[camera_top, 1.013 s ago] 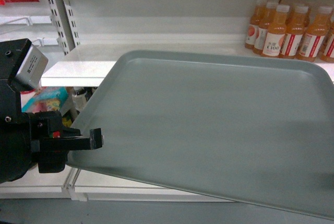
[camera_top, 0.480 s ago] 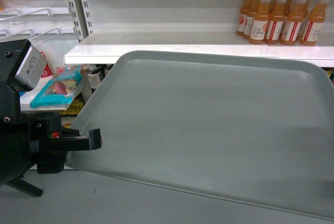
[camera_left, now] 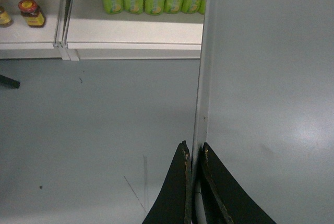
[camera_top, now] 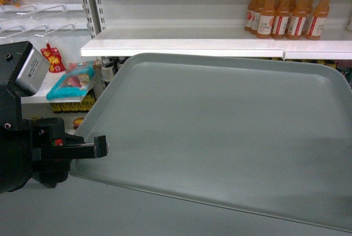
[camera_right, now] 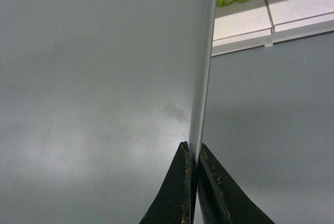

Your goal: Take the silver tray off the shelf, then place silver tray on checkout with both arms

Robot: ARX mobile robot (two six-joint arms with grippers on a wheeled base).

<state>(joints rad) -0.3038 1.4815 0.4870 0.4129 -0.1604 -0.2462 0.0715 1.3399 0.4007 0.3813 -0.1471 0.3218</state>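
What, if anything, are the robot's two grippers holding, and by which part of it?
The silver tray: the left gripper pinches its left rim and the right gripper its right rim, carrying it clear of the shelf.

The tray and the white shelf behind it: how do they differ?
The silver tray is matte grey-green with rounded corners and a low rim; the shelf is glossy white with a straight front edge. The tray is bare, held off the shelf between the left gripper and right gripper; the shelf carries orange drink bottles. Both are broad and flat.
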